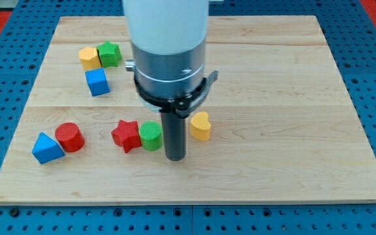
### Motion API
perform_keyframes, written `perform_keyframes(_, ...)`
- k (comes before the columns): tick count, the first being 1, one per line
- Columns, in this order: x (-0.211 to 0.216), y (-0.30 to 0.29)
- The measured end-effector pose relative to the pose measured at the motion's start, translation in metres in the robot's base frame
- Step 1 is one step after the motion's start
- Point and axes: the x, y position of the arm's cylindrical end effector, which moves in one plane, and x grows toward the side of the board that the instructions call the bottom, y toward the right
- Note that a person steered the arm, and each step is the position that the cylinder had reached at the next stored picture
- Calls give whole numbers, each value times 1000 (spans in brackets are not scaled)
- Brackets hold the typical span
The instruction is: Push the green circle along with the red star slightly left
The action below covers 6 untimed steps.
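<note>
Currently, camera view only: my tip point(175, 157) sits on the desk point(292, 130) just right of the green circle point(151, 136), touching or nearly so; can't tell which. Green circle is near-centre, butted against the red star point(126, 135) on its left, so the pair is lined up in a row with my tip at the right end. No claw on this rig, just a rod, so nothing to call wide, narrow or holding. Step in hand, as I judge it: push contact is set, shove itself pending. Next move needs a short straight slide left, through the circle's centre, so the star rides along without skewing off. Yellow heart point(201, 125) is just right of the rod; red cylinder point(70, 137) and blue triangle point(46, 148) further left.
</note>
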Motion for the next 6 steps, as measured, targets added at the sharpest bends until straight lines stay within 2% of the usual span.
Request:
perform_keyframes(2,-40,-21)
perform_keyframes(3,-45,-45)
perform_keyframes(4,-30,-52)
perform_keyframes(6,-30,-51)
